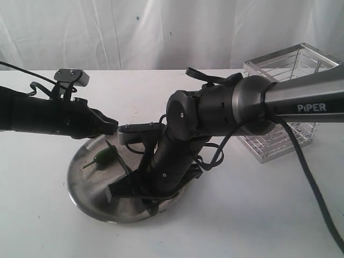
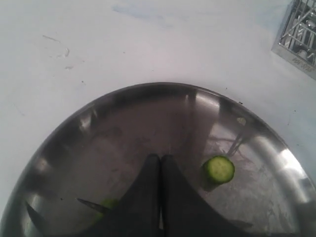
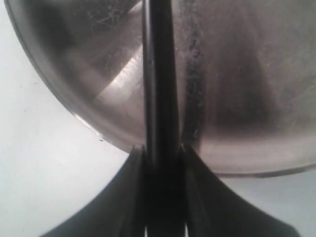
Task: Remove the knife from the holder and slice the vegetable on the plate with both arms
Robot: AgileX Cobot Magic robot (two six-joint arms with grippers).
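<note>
The left arm (image 1: 37, 115) reaches in from the left over the plate (image 1: 86, 180). Its left gripper (image 1: 110, 128) is clenched on nothing, the fingers pressed flat together just above the vegetable (image 1: 102, 157), which lies on the left part of the plate. Only the left wrist view shows a round cut slice (image 2: 218, 169), pale green inside, lying by itself on the steel. In that view a green bit beside a dark pointed tip is probably the vegetable against the blade, though it is half hidden.

At the plate's near edge the right gripper (image 3: 162, 150) grasps the knife (image 3: 159, 89). The right wrist view alone shows a finger on either side of it, with the knife pointing out across the plate. The right arm (image 1: 290, 102) reads "PiPER" in white. At the far right of the table (image 1: 242, 215) stands the holder (image 1: 301, 62). Small lettering on its rim cannot be read.
</note>
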